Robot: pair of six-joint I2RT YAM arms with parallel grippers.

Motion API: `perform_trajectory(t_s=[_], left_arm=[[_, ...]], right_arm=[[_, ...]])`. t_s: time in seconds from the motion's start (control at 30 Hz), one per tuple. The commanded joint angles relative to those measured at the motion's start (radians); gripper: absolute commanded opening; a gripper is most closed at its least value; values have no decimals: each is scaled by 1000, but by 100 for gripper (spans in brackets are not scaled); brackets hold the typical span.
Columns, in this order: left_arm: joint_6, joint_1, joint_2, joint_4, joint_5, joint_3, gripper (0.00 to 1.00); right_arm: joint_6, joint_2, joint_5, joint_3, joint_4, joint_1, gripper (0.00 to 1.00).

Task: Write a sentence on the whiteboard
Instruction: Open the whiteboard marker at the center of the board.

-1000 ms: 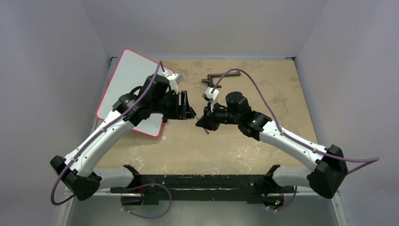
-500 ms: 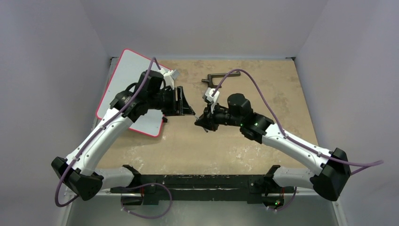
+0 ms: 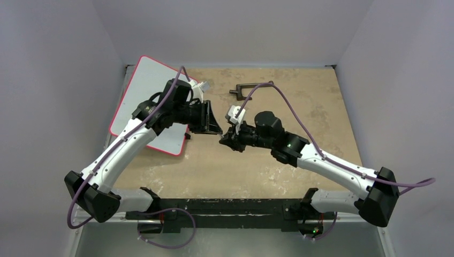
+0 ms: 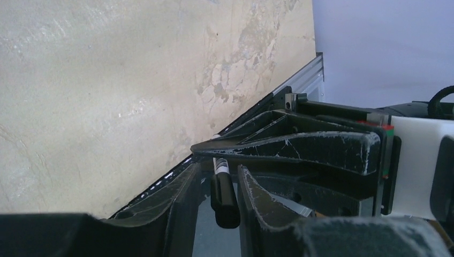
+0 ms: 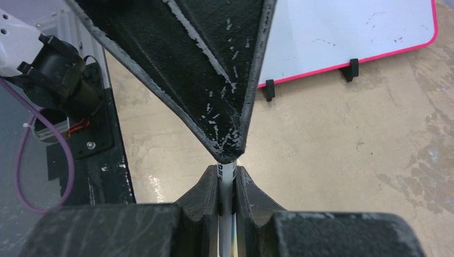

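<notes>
Gap closed: right gripper (image 3: pixel 224 142), clamped on the marker (image 5: pixel 227 176), now meets left gripper (image 4: pixel 218 168) just right of the whiteboard (image 3: pixel 142 88). Left jaws sit narrow around the cap (image 4: pixel 225 201); grip unclear. Visible board unwritten; uncapping likely next.

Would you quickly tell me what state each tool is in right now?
Left tool: around the black cap; grip cannot be told.
Right tool: closed on the marker.
</notes>
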Motion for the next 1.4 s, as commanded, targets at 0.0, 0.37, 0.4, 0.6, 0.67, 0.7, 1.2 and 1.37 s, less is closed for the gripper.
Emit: perform_trajectory(t_s=[0.0,0.37,0.4,0.6,0.67,0.7,1.2,1.37], left_arm=[[-1,5,1,23,36,22,28],[17,9,-36,-11,69,1,17],[18,9,-42,-11,71,-5,15],[-1,12,-75,69,69,-54,0],[-14,14,-98,101,44,-64,0],[-16,17,-110,109,30,-62,0],[-56,156,-361,421,22,-140,0],[-59,184,-394,528,72,-168,0]], right_arm=[[-63,3,72,34,40,28,0],[-126,-8,160,30,73,53,0],[-130,-9,160,28,80,54,0],[-106,-13,161,26,102,58,15],[-66,-24,178,22,116,59,56],[-44,-30,197,19,126,58,72],[552,-69,-76,-52,479,-147,99],[675,-63,-102,-53,608,-157,99]])
